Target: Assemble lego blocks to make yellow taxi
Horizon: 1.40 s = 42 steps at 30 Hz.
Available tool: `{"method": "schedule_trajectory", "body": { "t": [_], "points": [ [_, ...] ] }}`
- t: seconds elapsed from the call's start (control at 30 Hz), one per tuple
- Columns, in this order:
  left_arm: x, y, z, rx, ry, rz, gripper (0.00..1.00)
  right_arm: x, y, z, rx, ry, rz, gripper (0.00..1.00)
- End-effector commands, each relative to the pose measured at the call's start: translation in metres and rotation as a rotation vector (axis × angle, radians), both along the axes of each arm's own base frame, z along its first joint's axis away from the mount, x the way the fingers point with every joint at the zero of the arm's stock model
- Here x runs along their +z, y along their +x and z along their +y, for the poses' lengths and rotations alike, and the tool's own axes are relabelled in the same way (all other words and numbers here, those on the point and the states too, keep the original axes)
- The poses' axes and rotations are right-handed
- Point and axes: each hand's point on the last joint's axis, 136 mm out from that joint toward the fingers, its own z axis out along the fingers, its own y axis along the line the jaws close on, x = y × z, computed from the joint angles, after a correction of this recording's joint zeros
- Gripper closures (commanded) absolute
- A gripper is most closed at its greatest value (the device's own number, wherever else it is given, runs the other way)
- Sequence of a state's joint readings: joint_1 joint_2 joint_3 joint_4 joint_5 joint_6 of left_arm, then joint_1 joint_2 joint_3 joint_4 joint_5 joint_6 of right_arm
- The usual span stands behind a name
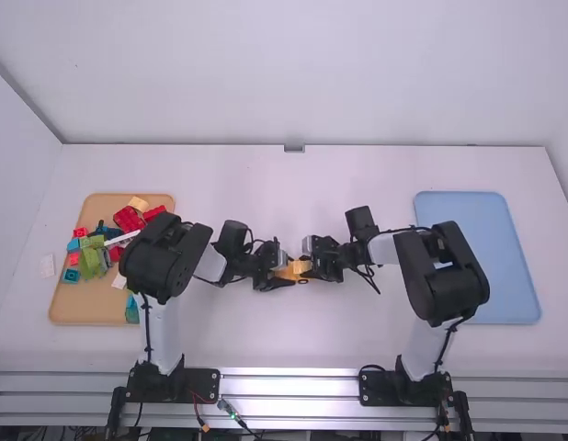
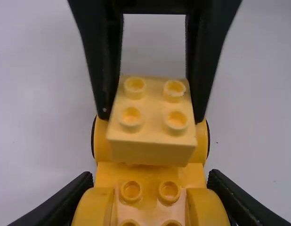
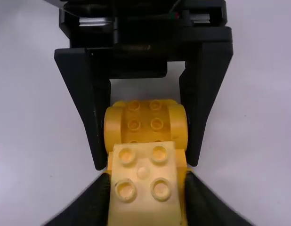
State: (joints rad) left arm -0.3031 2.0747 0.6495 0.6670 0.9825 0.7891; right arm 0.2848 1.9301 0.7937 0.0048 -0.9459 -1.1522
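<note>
Near the table's middle, my left gripper (image 1: 277, 274) is shut on the sides of an orange-yellow wheeled base (image 1: 289, 271). Facing it from the right, my right gripper (image 1: 319, 261) is opening around a lighter yellow brick (image 1: 303, 266). In the left wrist view the left gripper (image 2: 150, 197) clasps the studded base (image 2: 150, 178), and the brick (image 2: 153, 127) lies over the base's far end, by the wheels. The right wrist view has the right gripper (image 3: 148, 193) around the brick (image 3: 143, 188). Whether the brick is pressed down or just above the studs, I cannot tell.
A tan tray (image 1: 86, 312) at the left carries several loose bricks in red, green, blue and yellow, partly behind the left arm. The blue tray (image 1: 505, 266) lies at the right, beyond the right arm's elbow. A small white piece (image 1: 48, 265) rests left of the tan tray.
</note>
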Motion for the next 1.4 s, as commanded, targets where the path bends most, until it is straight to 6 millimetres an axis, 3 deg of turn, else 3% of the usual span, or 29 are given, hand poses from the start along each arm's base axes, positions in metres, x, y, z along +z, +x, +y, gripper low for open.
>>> {"method": "schedule_trajectory", "body": {
  "t": [0.0, 0.2, 0.4, 0.43, 0.47, 0.5, 0.53, 0.8, 1.07, 1.37],
  "points": [
    [-0.016, -0.012, 0.003, 0.012, 0.042, 0.060, 0.45, -0.017, -0.001, -0.010, -0.047, -0.064, 0.050, 0.41],
    [-0.016, -0.012, 0.003, 0.012, 0.042, 0.060, 0.45, -0.009, 0.002, -0.010, -0.044, -0.024, 0.042, 0.33],
    [-0.016, -0.011, 0.003, 0.013, 0.044, 0.060, 0.44, 0.033, 0.002, -0.001, -0.009, 0.105, -0.004, 0.36],
    [-0.016, -0.011, 0.003, 0.013, 0.044, 0.060, 0.44, 0.039, 0.002, 0.000, -0.004, 0.124, -0.009, 0.45],
    [-0.016, -0.012, 0.003, 0.013, 0.045, 0.059, 0.44, 0.047, 0.001, 0.001, 0.006, 0.150, -0.018, 0.70],
    [-0.016, -0.012, 0.003, 0.014, 0.044, 0.060, 0.44, 0.048, 0.001, 0.001, 0.007, 0.152, -0.019, 0.76],
    [-0.016, -0.011, 0.003, 0.014, 0.044, 0.060, 0.44, 0.050, 0.001, 0.003, 0.012, 0.161, -0.025, 1.00],
    [-0.016, -0.011, 0.003, 0.014, 0.044, 0.060, 0.44, 0.021, -0.002, 0.013, -0.017, 0.045, 0.027, 1.00],
    [-0.016, -0.011, 0.003, 0.014, 0.044, 0.059, 0.45, 0.002, 0.008, 0.002, -0.115, -0.072, 0.064, 1.00],
    [-0.016, -0.011, 0.003, 0.014, 0.044, 0.060, 0.46, -0.014, 0.002, -0.004, -0.128, -0.186, 0.066, 1.00]
  ]
}}
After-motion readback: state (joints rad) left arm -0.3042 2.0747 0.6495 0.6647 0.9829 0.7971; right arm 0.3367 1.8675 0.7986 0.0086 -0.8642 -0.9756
